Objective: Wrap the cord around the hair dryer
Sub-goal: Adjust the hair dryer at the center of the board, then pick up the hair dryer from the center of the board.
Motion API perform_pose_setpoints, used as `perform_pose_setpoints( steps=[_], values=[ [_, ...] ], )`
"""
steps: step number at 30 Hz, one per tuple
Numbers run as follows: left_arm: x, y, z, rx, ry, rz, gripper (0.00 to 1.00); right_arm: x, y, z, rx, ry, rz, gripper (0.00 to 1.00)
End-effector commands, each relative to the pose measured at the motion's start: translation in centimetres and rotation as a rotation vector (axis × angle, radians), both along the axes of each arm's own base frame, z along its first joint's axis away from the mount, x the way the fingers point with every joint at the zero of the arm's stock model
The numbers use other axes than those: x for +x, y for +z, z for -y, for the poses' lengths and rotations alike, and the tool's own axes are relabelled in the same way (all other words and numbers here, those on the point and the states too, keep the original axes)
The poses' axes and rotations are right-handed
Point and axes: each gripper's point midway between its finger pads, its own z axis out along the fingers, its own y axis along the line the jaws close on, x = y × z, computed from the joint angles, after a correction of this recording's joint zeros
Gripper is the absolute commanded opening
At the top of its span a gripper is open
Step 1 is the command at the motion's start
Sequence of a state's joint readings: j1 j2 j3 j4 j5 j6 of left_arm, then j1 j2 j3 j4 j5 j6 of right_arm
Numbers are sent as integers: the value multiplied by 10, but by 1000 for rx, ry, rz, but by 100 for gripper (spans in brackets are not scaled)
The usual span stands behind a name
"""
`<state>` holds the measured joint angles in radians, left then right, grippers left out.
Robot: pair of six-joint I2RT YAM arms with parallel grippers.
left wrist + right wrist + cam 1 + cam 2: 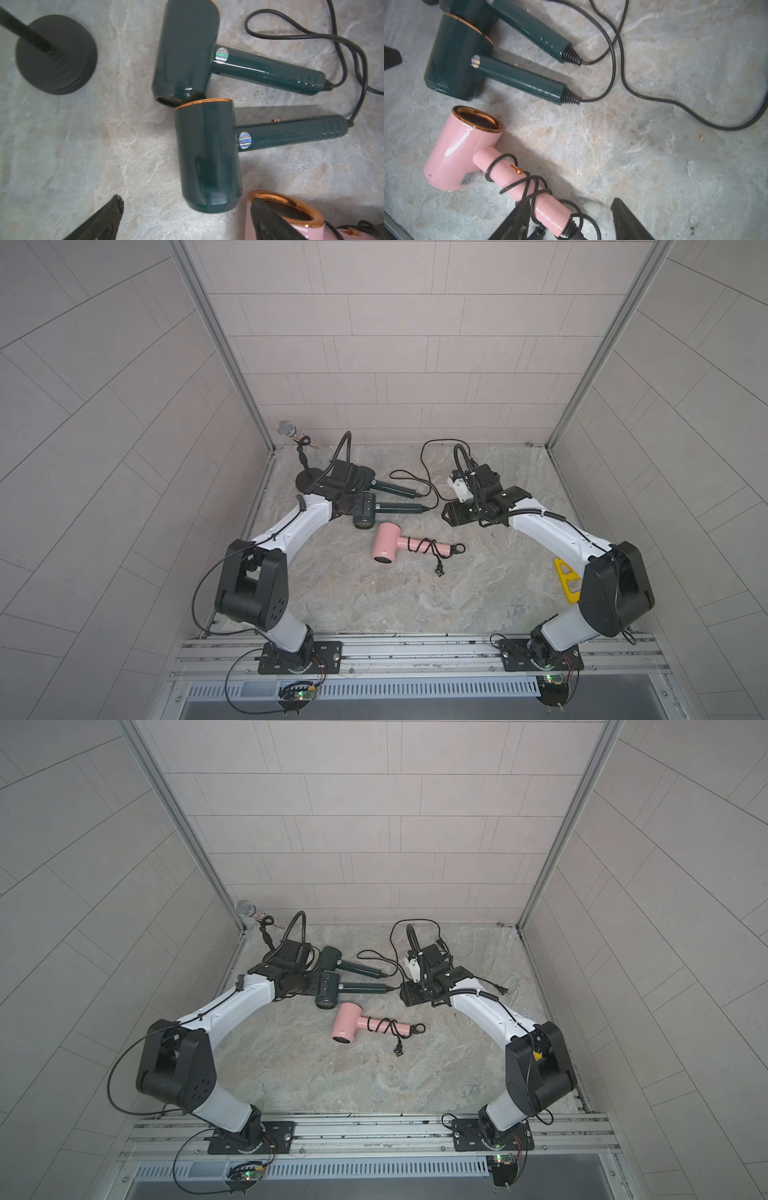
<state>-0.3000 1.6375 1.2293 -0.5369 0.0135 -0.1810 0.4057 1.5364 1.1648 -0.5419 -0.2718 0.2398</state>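
The pink hair dryer (386,547) (347,1025) lies on its side mid-table. Its black cord (424,547) (529,182) is coiled several times around the handle, and the plug (439,570) rests on the table beside it. My right gripper (451,514) (569,201) hovers open just behind the handle's end, holding nothing. My left gripper (359,508) (187,200) is wide open over the head of a dark green hair dryer (207,155), with nothing gripped. The pink dryer's nozzle (291,207) shows beside one left finger.
Two dark green hair dryers (395,508) (390,488) lie side by side behind the pink one. Their loose black cords (428,464) (654,99) trail towards the right arm. A microphone on a stand (286,429) stands at the back left, and a yellow object (566,578) lies at the right edge.
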Motion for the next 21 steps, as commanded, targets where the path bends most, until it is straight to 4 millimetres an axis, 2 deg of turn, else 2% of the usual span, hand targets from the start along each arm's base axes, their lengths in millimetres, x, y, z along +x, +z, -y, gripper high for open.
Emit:
perform_pose_setpoints(
  steps=[1,13,21],
  values=[
    [-6,-9,12,-2,-94,-97,100,-15,-11,11,-48,-3,-50,67],
    [10,-58,14,58,-93,-196,100,-21,-23,15,-51,-6,-71,68],
    [22,-84,19,74,-93,-240,100,-22,-27,17,-52,-10,-74,68]
  ],
)
